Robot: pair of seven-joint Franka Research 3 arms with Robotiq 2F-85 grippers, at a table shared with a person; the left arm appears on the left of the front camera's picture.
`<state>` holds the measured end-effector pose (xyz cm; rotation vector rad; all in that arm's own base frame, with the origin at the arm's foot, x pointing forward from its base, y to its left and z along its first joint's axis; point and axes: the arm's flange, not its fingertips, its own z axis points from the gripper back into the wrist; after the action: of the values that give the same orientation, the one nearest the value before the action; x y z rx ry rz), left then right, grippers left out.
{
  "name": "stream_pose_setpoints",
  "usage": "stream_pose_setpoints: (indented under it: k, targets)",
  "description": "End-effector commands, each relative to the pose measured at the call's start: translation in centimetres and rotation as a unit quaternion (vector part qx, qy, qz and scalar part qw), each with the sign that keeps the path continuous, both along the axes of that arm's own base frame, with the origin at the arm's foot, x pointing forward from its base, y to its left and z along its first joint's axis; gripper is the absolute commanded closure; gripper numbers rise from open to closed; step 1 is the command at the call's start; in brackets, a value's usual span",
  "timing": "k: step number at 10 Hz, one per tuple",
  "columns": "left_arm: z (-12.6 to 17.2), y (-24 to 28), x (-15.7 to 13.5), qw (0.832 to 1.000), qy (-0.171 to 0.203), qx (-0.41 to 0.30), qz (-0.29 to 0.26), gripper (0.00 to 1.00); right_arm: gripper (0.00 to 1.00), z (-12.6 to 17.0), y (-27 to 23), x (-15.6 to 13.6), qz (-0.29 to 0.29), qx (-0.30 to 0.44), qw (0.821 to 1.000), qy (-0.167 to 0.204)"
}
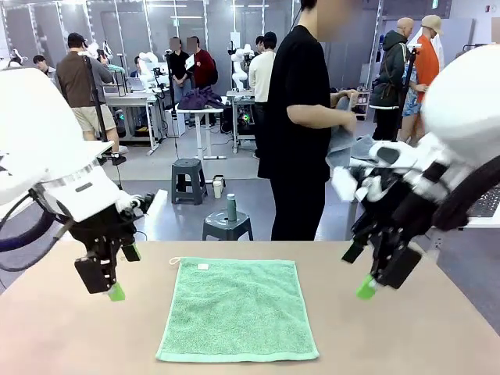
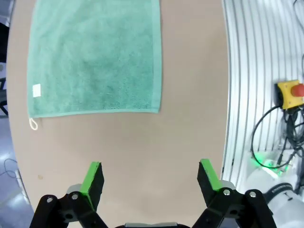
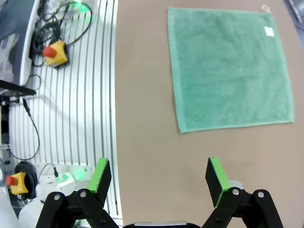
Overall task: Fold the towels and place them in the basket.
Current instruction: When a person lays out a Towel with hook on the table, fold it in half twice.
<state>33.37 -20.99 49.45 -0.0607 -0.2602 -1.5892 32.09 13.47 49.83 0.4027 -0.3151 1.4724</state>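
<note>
A robotics lab in an open hall: well beyond the left gripper (image 1: 121,273) stand equipment benches (image 1: 133,100) with people (image 1: 82,86) gathered round them and plastic stools (image 1: 187,180) (two, dark grey) on the grey floor (image 1: 148,168). Off to one side of the right gripper (image 3: 158,171), yellow emergency-stop boxes (image 3: 56,51) and black cables (image 3: 50,29) lie on ribbed metal (image 3: 95,95).

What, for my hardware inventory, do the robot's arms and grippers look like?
The left arm and right arm are glossy white, with black cables near the wrists. The left gripper and right gripper are black two-finger linkages tipped with bright green pads.
</note>
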Motion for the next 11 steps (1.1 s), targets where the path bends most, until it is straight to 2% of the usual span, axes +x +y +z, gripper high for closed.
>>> stream_pose_setpoints:
  k: [1, 3, 4, 6, 8, 11]
  targets:
    - [-1.7, -1.3, 0.1, 1.0, -0.013, 0.019, 0.014, 0.0, 0.0, -2.9, 2.6, 0.7, -0.009, -0.052, 0.999, 0.002]
    - [-4.3, -1.7, 0.0, 0.999, -0.015, 0.03, 0.018, 0.0, 0.0, -6.6, 4.6, 0.7, -0.006, -0.074, 0.997, 0.007]
    - [-6.0, -2.3, -0.2, 0.999, -0.014, 0.033, 0.015, 0.0, 0.0, -8.3, 5.2, 1.0, -0.012, -0.092, 0.996, -0.01]
    - [-8.6, -3.6, -0.3, 1.0, -0.01, 0.024, 0.015, 0.0, 0.0, -10.0, 6.2, 1.3, -0.011, -0.108, 0.993, -0.047]
    - [-12.2, -4.8, 0.1, 0.998, -0.002, 0.06, 0.01, 0.0, 0.0, -12.4, 7.1, 1.7, 0.002, -0.13, 0.989, -0.072]
    - [-15.1, -5.8, -0.3, 0.997, 0.01, 0.056, 0.043, 0.0, 0.0, -14.7, 8.1, 1.5, 0.021, -0.161, 0.984, -0.076]
